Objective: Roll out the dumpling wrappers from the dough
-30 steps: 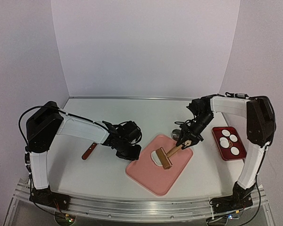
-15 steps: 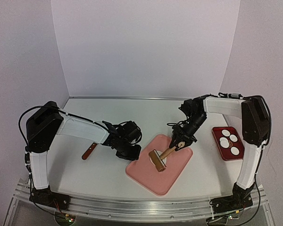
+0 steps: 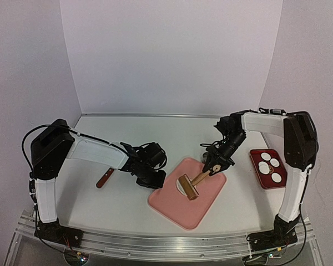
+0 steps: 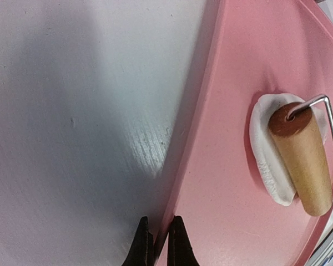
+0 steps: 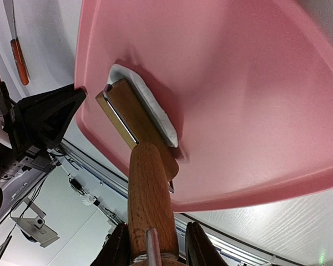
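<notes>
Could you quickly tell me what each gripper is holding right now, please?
The left gripper is closed on the edge of the pink board.
The right gripper is closed on the rolling pin handle, roller on the dough.

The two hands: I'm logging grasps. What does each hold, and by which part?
The right hand grips the rolling pin by its wooden handle; the left hand pinches the pink board by its edge.

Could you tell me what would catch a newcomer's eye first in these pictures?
A pink board lies mid-table, where a wooden roller, its handle in the right gripper, rests on the white dough. The left gripper pinches the board's left edge. At the right, a red tray holds round white wrappers.
</notes>
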Available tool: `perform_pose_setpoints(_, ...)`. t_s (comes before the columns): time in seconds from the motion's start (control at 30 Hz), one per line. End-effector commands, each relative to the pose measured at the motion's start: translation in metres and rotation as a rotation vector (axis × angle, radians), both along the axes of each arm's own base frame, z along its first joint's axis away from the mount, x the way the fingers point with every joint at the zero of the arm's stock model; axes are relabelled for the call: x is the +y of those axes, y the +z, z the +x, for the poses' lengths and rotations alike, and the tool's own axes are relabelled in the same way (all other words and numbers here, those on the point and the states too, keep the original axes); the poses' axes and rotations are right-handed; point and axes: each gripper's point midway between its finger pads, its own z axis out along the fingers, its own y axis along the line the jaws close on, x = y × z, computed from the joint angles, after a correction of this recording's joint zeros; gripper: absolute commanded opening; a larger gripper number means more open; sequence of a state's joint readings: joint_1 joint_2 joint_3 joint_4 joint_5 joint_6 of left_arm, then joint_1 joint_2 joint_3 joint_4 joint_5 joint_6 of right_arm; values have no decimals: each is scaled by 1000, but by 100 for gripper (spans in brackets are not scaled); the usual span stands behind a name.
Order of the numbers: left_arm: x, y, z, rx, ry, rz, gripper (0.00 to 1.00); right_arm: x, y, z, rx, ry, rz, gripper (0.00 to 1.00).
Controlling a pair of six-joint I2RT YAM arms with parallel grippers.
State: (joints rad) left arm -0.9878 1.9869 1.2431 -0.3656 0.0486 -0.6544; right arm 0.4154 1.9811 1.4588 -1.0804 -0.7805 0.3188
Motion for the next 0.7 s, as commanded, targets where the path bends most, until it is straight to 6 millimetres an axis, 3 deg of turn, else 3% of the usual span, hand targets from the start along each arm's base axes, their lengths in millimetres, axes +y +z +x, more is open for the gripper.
perform_pose_setpoints(0.0,50,-39,-2,50,91,207,0,-57,-85,-19,10,94,-510,0)
perform_pose_setpoints(0.2,51,-39,-2,50,91,212,0,-65,-71,-1,-40,66,-518,0)
perform_pose_setpoints(0.3,52,-39,-2,50,93,213,0,-85,-62,13,-48,21,-514,0)
perform_pose_setpoints(0.43,53,-38,-3,51,96,213,0,-105,-59,16,-39,27,-536,0)
perform_pose_setpoints(0.57,53,-37,-3,49,99,211,0,-101,-67,7,-4,39,-519,0)
perform_pose_setpoints(0.67,52,-37,-2,49,99,209,0,-87,-74,-2,5,72,-521,0)
